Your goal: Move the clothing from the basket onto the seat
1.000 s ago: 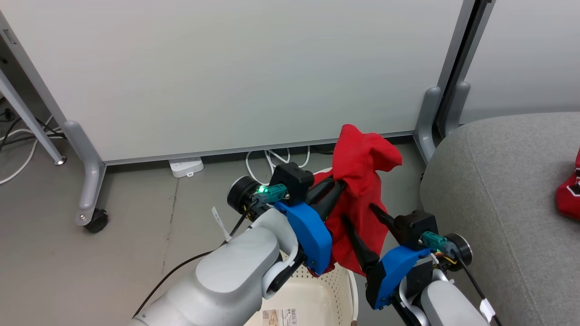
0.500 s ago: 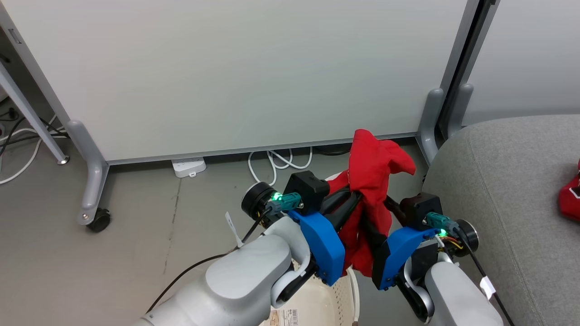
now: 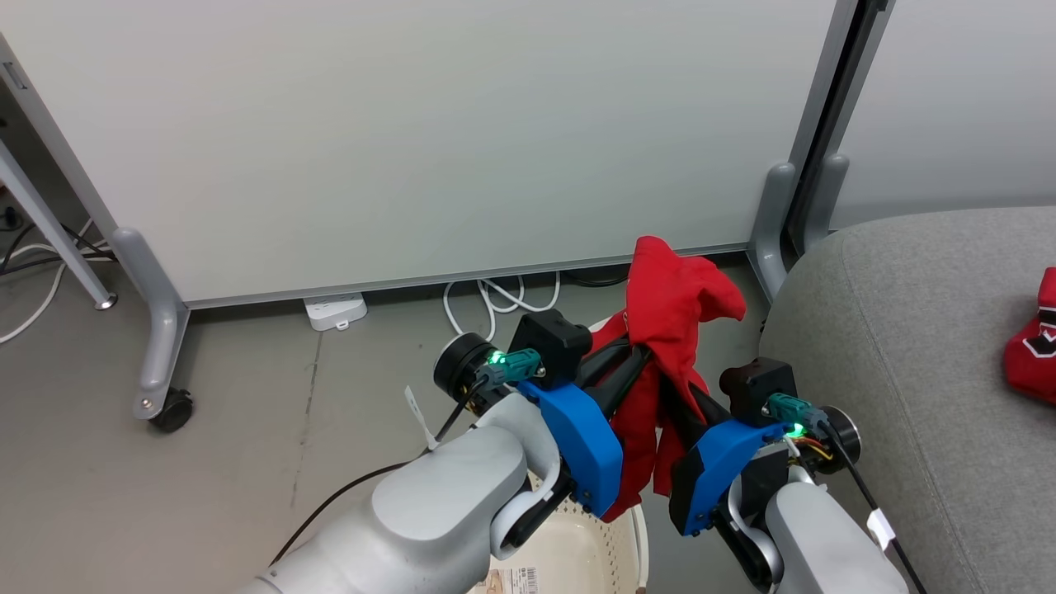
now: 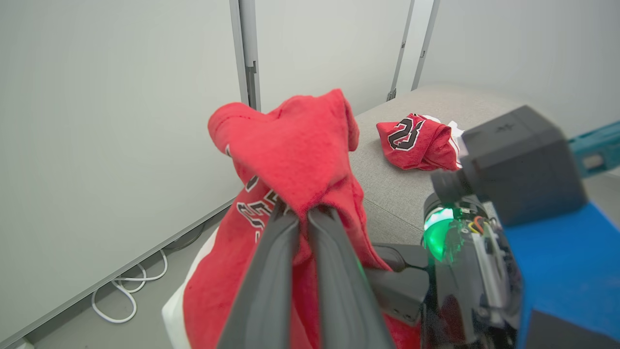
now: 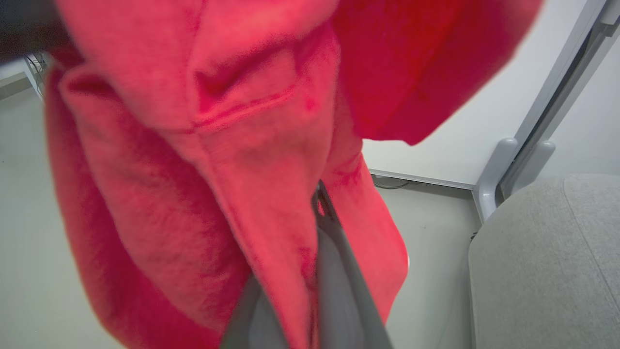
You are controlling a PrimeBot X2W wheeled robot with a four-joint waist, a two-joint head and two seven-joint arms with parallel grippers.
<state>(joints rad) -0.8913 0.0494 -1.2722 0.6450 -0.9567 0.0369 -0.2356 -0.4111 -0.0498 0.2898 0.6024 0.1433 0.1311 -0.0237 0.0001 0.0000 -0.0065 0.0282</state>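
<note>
Head view is showing the fresh change. The right tool [image 3: 670, 396], standing wide around the hanging fold a second ago, is now gripping narrow on the lower part of the red garment [image 3: 672, 297]. The left tool [image 3: 643, 359] is staying clamped on the upper bunch. The garment is therefore hanging from two grips above the basket [image 3: 639, 536], its lowest edge dangling near the rim. The seat [image 3: 907, 346] is lying just to the right, with a second garment [image 3: 1031, 355] already resting on it. The slight drift of the whole picture is the camera moving, not the things.

Left wrist view is looking along the left tool's fingers [image 4: 271, 281], which are pressing together with a ridge of red cloth pinched at their tips. Black-and-white lettering is showing on the drape below. The right tool is sitting close at the lower right, reaching into the cloth, and the second garment is lying crumpled on the seat beyond.

Right wrist view is showing red cloth, near and blurred, draping over and into the right tool, which fits a pinch.

With both grips made, the garment is passing from the left tool to the right. The left tool's opening is likely coming next, and the dangling hem may be catching the basket rim if the lift is too low.
</note>
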